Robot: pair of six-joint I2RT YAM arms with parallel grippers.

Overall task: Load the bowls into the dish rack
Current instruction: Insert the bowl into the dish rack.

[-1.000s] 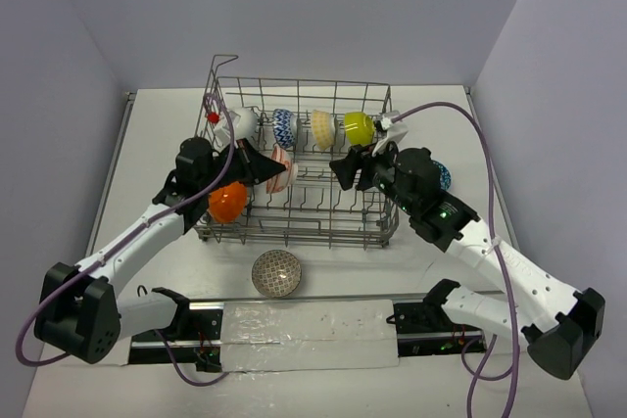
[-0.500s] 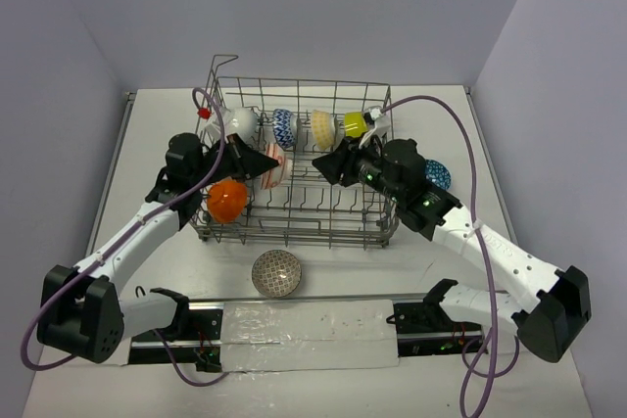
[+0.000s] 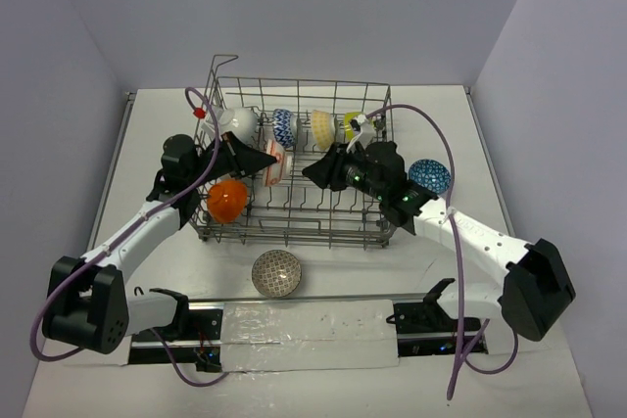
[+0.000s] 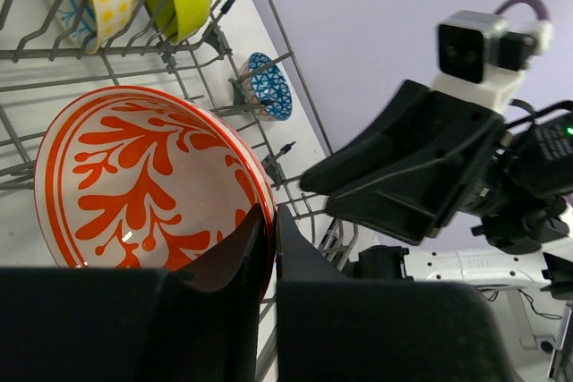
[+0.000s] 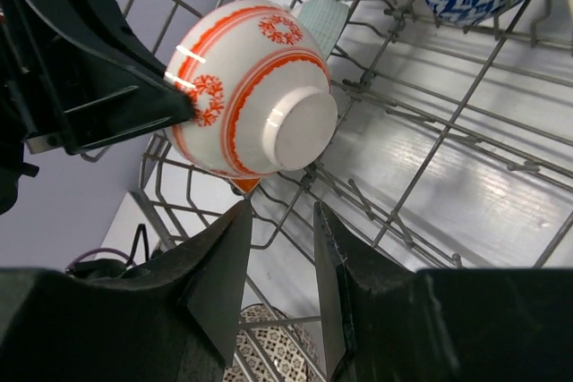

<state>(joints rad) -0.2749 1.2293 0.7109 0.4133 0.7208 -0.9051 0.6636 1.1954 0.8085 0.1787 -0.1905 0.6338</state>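
The left end effector (image 4: 266, 221) is clamped on the rim of the red-white bowl (image 5: 255, 87), one finger inside and one outside. It holds the bowl on its side above the left half of the dish rack (image 3: 304, 208). The bowl's white foot faces the right end effector (image 5: 279, 221), whose fingers stand apart with their tips just short of the bowl, not touching it. Along the rack's far row stand a white bowl (image 3: 240, 124), a blue-white bowl (image 3: 285, 126), a pale yellow bowl (image 3: 322, 128) and a lime bowl (image 3: 351, 124). An orange bowl (image 3: 227, 200) sits in the rack's near left corner. On the surface (image 3: 147, 144), a dark-blue patterned bowl (image 3: 429, 176) lies just beside the rack toward the right edge. A grey patterned bowl (image 3: 275, 273) lies by the near edge, in front of the rack.
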